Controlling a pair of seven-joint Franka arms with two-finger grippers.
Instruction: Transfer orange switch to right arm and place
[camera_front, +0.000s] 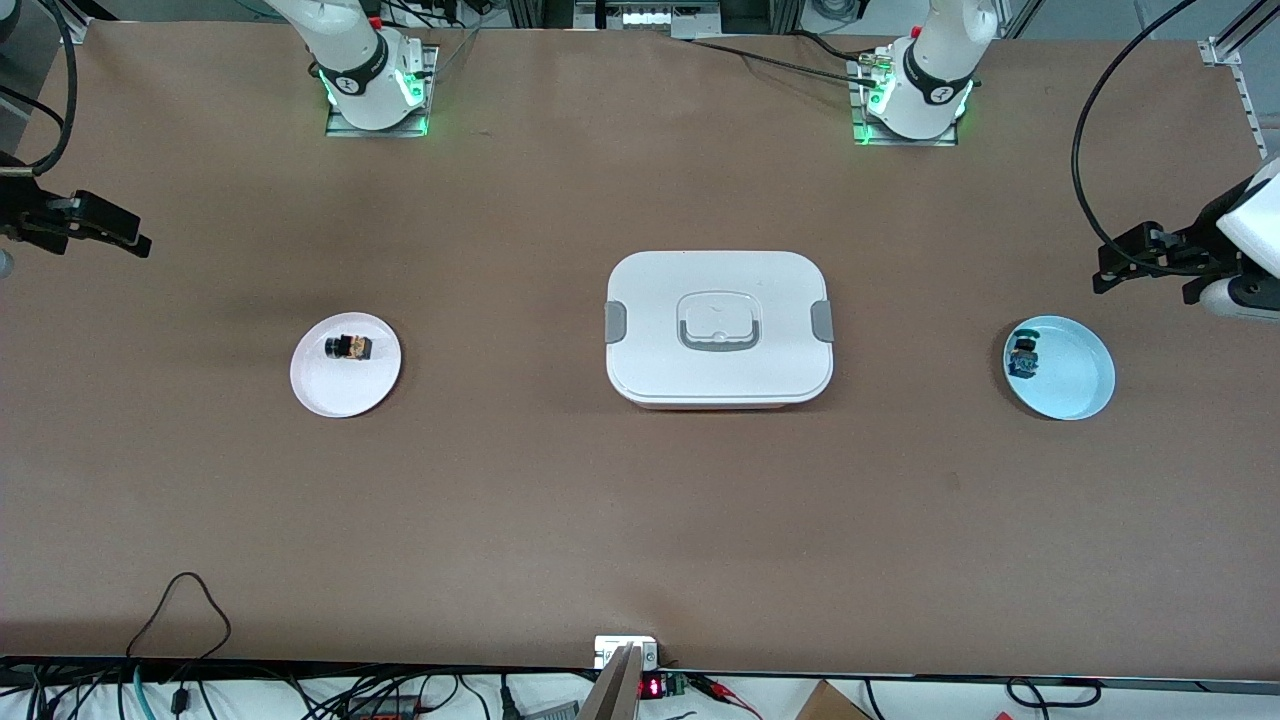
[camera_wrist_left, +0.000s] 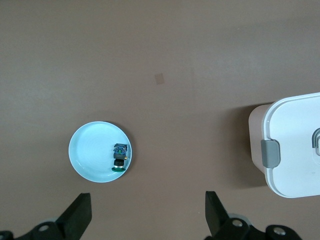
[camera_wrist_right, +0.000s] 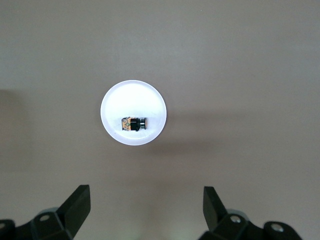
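Front view shows the orange switch (camera_front: 349, 347), a tiny part with a black round cap and an orange block body, lying on its side on the white plate (camera_front: 318, 390) at about nine o'clock from the white lidded box (camera_front: 719, 327) in the table's middle. Another switch (camera_front: 1023, 357) with a blue-green body lies on the pale blue plate (camera_front: 1075, 385) at three o'clock from that box. Both arms wait in the air at the table's ends: the right gripper (camera_wrist_right: 145, 207) over bare table near the white plate, the left gripper (camera_wrist_left: 147, 212) near the blue plate, each with fingers spread wide and holding nothing.
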